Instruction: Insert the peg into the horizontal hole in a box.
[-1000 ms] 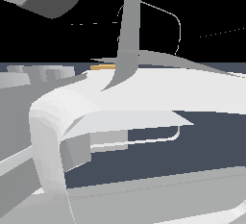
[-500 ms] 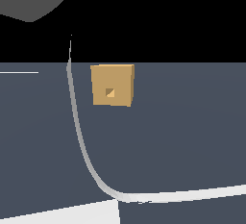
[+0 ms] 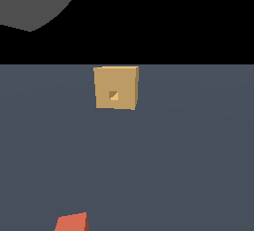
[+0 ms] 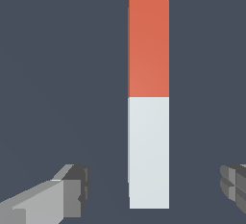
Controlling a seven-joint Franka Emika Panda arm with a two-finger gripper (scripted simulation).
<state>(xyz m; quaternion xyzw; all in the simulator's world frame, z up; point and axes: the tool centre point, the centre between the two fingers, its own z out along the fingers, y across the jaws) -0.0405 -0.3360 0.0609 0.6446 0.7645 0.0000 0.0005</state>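
The tool (image 4: 151, 189) hangs spread wide above the peg (image 4: 149, 98), its grey fingers (image 4: 72, 189) standing well clear on either side of the pale grey-white half and touching nothing. The peg lies flat on the dark counter (image 4: 48, 74), orange-red end pointing away from the tool. To grasp well, I judge the tool should drop straight down, centred on the pale half, and pinch squarely on the flat sides. In the exterior view the tan box (image 3: 116, 87) stands well beyond the peg, its hole (image 3: 113, 95) facing the camera.
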